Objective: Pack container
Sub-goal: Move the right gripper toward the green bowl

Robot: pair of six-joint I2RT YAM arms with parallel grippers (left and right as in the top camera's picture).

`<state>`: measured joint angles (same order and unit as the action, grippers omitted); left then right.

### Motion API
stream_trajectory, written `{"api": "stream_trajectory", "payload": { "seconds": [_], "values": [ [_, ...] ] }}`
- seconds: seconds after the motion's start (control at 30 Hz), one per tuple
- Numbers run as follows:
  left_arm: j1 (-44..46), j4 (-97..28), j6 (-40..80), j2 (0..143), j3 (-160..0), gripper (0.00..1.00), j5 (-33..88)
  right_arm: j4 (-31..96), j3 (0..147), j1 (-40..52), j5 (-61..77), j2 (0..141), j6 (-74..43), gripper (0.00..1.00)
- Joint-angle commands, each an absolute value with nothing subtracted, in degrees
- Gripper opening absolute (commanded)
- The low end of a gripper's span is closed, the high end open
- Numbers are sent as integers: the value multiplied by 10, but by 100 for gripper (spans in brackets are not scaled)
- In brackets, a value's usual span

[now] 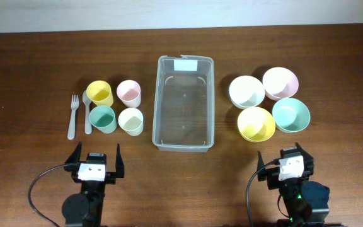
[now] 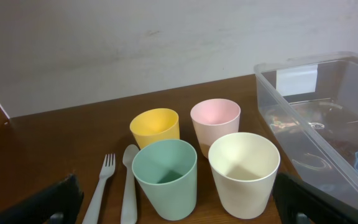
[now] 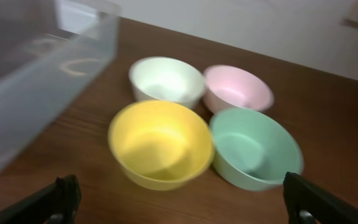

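Nearest, both arms sit at the near edge of the table (image 1: 30, 75). The left gripper (image 1: 97, 152) and the right gripper (image 1: 283, 156) each have their fingers spread wide, with nothing between them. Nothing is packed yet, so I judge this the opening step: choosing a first piece. The next move likely calls for a reach forward, a pinch on a thin wall, then a lift high enough to clear the thick rim of the container (image 1: 183, 146).

Just beyond the left gripper lie a pale fork (image 1: 73, 116) and spoon (image 1: 87, 113) side by side. To their right four small tapered cups stand upright in a square: green cup (image 1: 102, 118) and cream cup (image 1: 131, 121) nearer, yellow cup (image 1: 99, 93) and pink cup (image 1: 129, 93) farther. All look like smooth matte plastic. Ahead of the right gripper four shallow round bowls of the same pastel finish sit close together: yellow bowl (image 1: 256, 123) and green bowl (image 1: 290, 115) nearer, white bowl (image 1: 246, 91) and pink bowl (image 1: 280, 82) farther.

The container stands between the two groups, its long side running near to far. It is clear, glossy, round-cornered and empty, with its white label (image 1: 186, 65) at the far end. The table is dark wood grain
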<state>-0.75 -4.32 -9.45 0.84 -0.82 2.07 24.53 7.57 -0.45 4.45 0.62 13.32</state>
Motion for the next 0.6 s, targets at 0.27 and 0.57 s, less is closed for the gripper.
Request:
{"api": "stream_trajectory", "payload": {
  "seconds": [0.27,0.57],
  "values": [
    [-5,-46,-100,6,-5,100,17,167,140,-8,147,19,4,99],
    [-5,-46,-100,6,-5,100,17,357,523,-8,-14,369,-9,99]
  ]
}}
